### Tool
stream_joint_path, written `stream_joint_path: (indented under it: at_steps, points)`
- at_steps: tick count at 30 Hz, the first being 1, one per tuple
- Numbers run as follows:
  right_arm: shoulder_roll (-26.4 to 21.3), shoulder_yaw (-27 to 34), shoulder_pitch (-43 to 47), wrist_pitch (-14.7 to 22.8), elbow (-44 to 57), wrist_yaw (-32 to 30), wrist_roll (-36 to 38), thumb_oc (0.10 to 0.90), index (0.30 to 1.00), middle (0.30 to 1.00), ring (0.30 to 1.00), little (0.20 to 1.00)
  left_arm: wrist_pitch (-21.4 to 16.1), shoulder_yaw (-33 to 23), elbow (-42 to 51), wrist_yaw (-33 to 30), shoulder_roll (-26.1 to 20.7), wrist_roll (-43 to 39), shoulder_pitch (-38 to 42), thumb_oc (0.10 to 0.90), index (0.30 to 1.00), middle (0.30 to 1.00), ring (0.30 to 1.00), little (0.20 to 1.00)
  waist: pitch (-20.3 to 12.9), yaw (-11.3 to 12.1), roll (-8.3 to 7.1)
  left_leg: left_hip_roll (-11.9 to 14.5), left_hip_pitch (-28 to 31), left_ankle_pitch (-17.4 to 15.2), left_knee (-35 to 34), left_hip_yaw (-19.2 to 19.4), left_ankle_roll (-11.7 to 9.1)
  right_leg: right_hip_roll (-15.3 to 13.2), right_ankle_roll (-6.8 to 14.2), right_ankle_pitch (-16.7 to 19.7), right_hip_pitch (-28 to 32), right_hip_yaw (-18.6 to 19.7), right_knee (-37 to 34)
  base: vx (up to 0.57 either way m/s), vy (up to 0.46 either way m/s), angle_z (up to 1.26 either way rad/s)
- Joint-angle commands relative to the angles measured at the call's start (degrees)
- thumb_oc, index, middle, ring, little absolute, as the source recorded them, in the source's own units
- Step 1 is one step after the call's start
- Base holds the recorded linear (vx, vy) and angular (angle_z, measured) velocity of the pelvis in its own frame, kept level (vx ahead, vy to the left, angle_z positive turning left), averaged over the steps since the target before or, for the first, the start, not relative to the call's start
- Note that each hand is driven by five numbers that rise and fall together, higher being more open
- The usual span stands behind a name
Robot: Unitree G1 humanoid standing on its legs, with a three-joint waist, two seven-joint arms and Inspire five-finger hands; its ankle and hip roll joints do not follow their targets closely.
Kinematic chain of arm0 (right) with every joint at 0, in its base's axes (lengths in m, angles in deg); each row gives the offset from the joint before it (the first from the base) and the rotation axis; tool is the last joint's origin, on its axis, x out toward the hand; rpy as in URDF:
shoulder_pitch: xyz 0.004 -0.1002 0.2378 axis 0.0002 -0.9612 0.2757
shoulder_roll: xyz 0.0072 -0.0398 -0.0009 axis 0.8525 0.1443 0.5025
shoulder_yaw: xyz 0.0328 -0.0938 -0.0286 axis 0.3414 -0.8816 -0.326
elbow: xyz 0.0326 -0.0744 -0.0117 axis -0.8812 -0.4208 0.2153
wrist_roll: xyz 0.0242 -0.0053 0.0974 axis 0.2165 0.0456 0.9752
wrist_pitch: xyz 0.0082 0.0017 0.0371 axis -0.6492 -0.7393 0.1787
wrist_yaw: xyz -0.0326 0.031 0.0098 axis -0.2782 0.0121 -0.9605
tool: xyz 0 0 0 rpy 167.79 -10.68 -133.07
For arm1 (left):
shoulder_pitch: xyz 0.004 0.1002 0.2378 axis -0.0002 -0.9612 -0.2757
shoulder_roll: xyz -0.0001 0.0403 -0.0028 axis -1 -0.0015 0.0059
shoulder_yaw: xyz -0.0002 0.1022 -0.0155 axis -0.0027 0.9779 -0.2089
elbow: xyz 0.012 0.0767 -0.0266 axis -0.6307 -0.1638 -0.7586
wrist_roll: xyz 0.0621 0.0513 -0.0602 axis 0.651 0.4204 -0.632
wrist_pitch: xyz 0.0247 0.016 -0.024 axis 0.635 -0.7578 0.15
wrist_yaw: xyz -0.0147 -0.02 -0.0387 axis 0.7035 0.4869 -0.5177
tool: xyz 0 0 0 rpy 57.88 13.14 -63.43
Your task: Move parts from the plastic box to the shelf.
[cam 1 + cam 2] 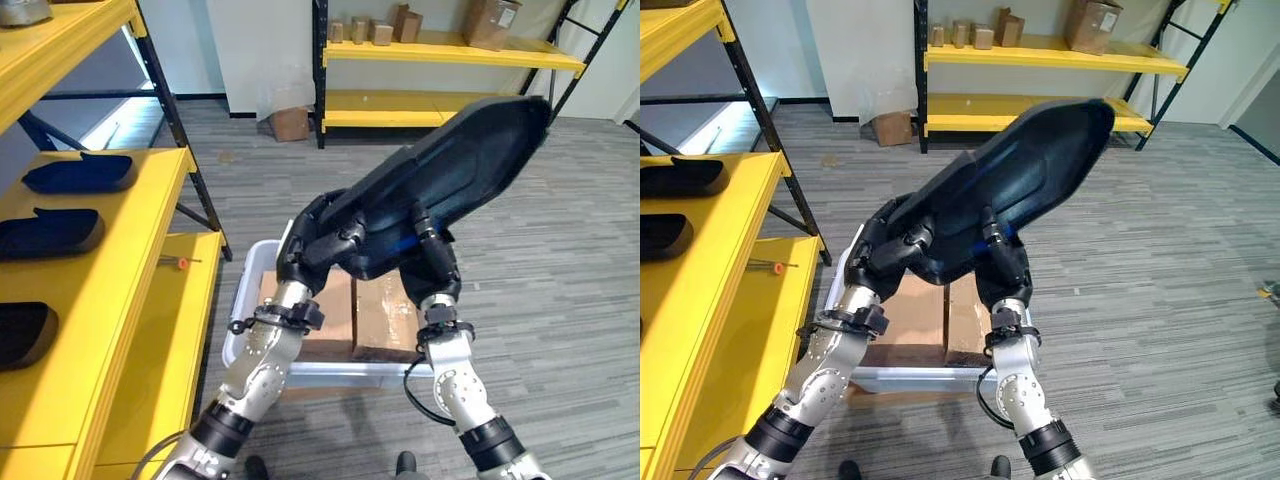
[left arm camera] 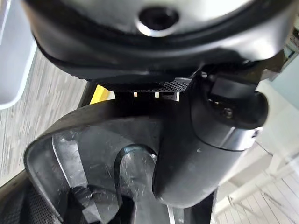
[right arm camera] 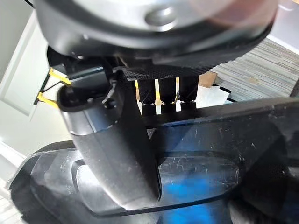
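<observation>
— Looking down from the head views, what do the hands have?
— A long black part (image 1: 440, 170), lifted above the plastic box (image 1: 250, 275) and tilted, its far end pointing up and away. The left hand (image 1: 320, 245) is closing on its near end; the right hand (image 1: 432, 258) grips just beside it, fingers curled over the edge. Cardboard boxes (image 1: 355, 315) sit in the plastic box below. The yellow shelf (image 1: 110, 270) stands at the left with similar black parts (image 1: 78, 173) on it.
— And the left wrist view?
— Its thumb (image 2: 205, 154) is over the part's scratched inner face.
— The right wrist view?
— Thumb (image 3: 112, 149) on one face, fingers (image 3: 168, 95) wrapped over the rim: a closed grasp.
</observation>
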Motion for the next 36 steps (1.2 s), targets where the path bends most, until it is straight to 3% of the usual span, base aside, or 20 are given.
stream_joint_path:
  at_steps: [1, 14, 15, 16, 26, 36]
  points:
    - [1.18, 2.68, 7.55, 2.92, 5.18, 3.91, -3.35, 0.4, 0.3, 0.3, 0.3, 0.3, -5.7, 0.43, 1.47, 3.08, 1.15, -0.34, 8.45, 0.4, 0.3, 0.3, 0.3, 0.3, -3.51, 1.01, -0.42, 3.41, 4.83, -4.31, -0.31, 4.47, -0.59, -2.66, 1.05, -1.56, 0.36, -2.22, 4.44, 0.0, 0.0, 0.0]
    - [0.45, 3.24, 7.16, 2.07, 4.57, 4.11, -4.25, 0.412, 0.316, 0.316, 0.316, 0.316, -5.2, -1.36, 2.96, 4.52, -0.69, -2.19, 3.96, 0.4, 0.3, 0.3, 0.3, 0.3, -3.81, 1.59, -0.02, 3.27, 4.84, -4.25, -0.25, 4.17, -0.62, -2.58, 0.94, -1.76, 0.89, -2.65, 4.44, 0.0, 0.0, 0.0]
    - [0.34, 3.3, 6.99, 2.07, 4.61, 4.07, -4.38, 0.778, 0.83, 0.83, 0.83, 0.83, -5.21, -1.58, 3.13, 4.75, -0.87, -2.31, 3.4, 0.4, 0.3, 0.3, 0.3, 0.3, -3.85, 1.63, 0.05, 3.26, 4.79, -4.22, -0.25, 4.11, -0.63, -2.59, 0.94, -1.78, 0.92, -2.73, 4.41, 0.0, 0.0, 0.0]
    - [0.35, 3.28, 6.96, 2.07, 4.63, 4.06, -4.39, 0.9, 1.0, 1.0, 1.0, 1.0, -5.21, -1.59, 3.15, 4.76, -0.88, -2.31, 3.36, 0.4, 0.3, 0.3, 0.3, 0.3, -3.88, 1.6, 0.06, 3.26, 4.77, -4.22, -0.25, 4.09, -0.64, -2.59, 0.94, -1.78, 0.92, -2.75, 4.41, -0.01, -0.004, 0.04]
    - [-2.77, 9.38, 0.1, 1.94, 7.28, 4.92, -7.71, 0.9, 1.0, 1.0, 1.0, 1.0, -5.87, -11.02, 9.91, 6.59, -4.12, -4.81, -7.48, 0.4, 0.3, 0.3, 0.3, 0.3, -3.85, 2.0, 0.82, 3.38, 4.51, -3.96, -0.28, 3.78, -0.85, -2.45, 0.85, -1.8, 1.03, -3.08, 4.04, 0.0, 0.0, 0.0]
    - [-4.29, 12.82, -11.77, -2.01, 6.74, 9.55, -8.57, 0.9, 1.0, 1.0, 1.0, 1.0, -5.96, -20.51, 17.3, 10.54, -4.46, -12.64, -22.42, 0.4, 0.3, 0.3, 0.3, 0.3, -2.68, 2.62, 2.4, 4.77, 3.41, -2.79, 0.13, 2.31, -1.27, -0.95, -0.23, -4.47, 0.22, -3.53, 6.67, -0.02, -0.026, 0.02]
